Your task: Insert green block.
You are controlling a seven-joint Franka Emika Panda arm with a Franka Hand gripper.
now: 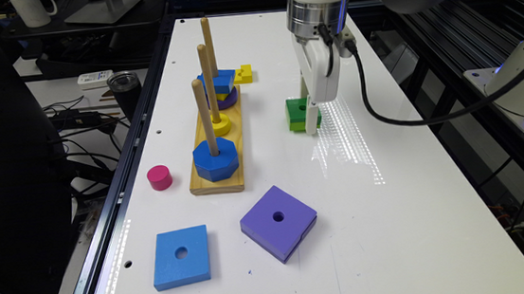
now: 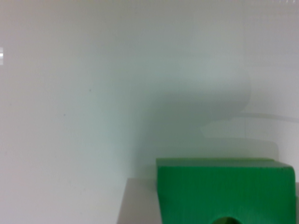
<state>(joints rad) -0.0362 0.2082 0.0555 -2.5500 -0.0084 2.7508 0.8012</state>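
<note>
The green block (image 1: 298,113), dark green over lime green with a round centre hole, rests on the white table (image 1: 391,212) to the exterior view's right of the peg board. My gripper (image 1: 308,114) hangs straight down over it, one white finger in front of the block and one behind. In the wrist view the green block (image 2: 224,191) is cut off at the bottom edge, with a grey shape beside it on the left. The wooden peg board (image 1: 216,141) has three upright pegs carrying blue, yellow and purple pieces.
A purple square (image 1: 278,221) and a flat blue square (image 1: 180,257) lie near the table's front. A pink cylinder (image 1: 159,177) stands to the exterior view's left of the board, and a small yellow piece (image 1: 243,74) lies behind it. A black cable (image 1: 382,108) trails off the wrist.
</note>
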